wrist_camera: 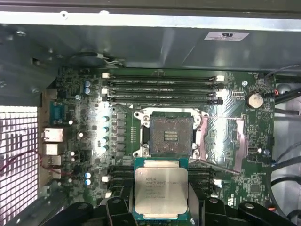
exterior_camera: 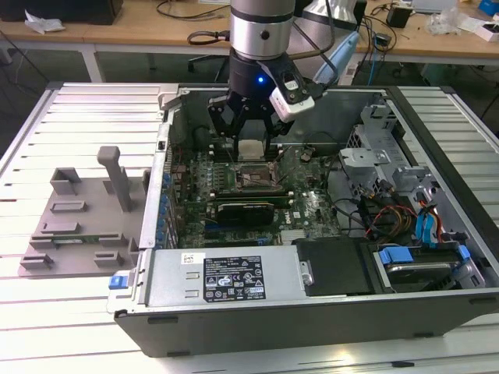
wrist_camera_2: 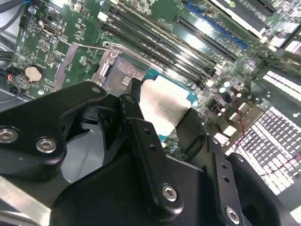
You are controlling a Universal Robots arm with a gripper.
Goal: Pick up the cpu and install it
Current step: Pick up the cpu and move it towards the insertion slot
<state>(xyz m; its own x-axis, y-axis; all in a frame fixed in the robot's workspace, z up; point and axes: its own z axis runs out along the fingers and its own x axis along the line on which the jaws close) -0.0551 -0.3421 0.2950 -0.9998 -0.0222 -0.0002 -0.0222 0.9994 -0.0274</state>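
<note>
Gripper [exterior_camera: 251, 152] clamped on cpu [wrist_camera: 161, 188] edges, hovering near open socket [wrist_camera: 171, 134], not seated. Risk: offset/tilt on descent cd bend pins; thin edge grip cd slip.

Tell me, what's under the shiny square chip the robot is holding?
The cpu hangs in the gripper above the green motherboard, near the open socket. The board right beneath it is covered by the chip itself.
</note>
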